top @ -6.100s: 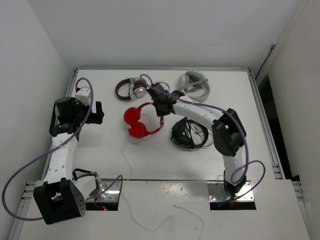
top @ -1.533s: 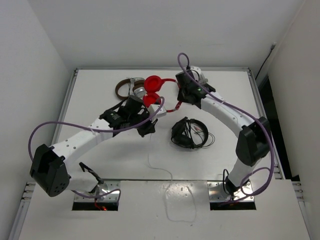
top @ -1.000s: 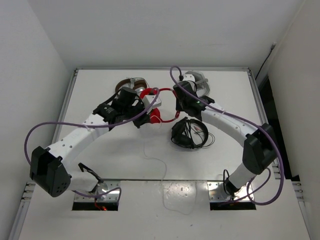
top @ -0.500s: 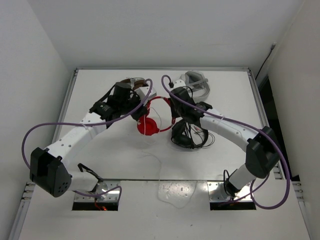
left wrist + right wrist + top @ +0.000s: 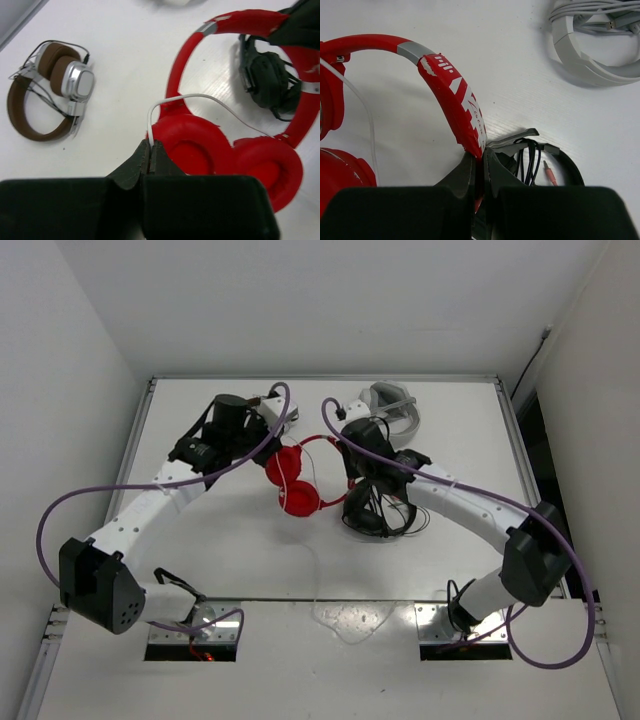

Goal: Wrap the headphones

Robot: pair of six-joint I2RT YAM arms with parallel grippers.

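Observation:
The red headphones (image 5: 297, 495) hang just over the middle of the table, ear cups down and to the left, headband arching right. My right gripper (image 5: 351, 462) is shut on the red headband (image 5: 455, 100) near the middle of its arch, as the right wrist view (image 5: 481, 159) shows. My left gripper (image 5: 268, 445) stands back-left of the ear cups (image 5: 192, 150) and is shut (image 5: 150, 144) on the thin white cable (image 5: 185, 97), which loops over one cup. The rest of the cable (image 5: 318, 575) trails toward me into a loose loop on the front ledge.
Black headphones (image 5: 378, 510) with a tangled black cable lie directly under my right gripper (image 5: 540, 157). A white headset (image 5: 392, 405) sits at the back right. Brown-and-silver headphones (image 5: 52, 92) lie at the back left, mostly hidden by my left arm from above.
My left gripper has drawn back and left with the cable. The headphones have swung and come toward me, ear cups now lower left. The slack loop on the front ledge has shifted.

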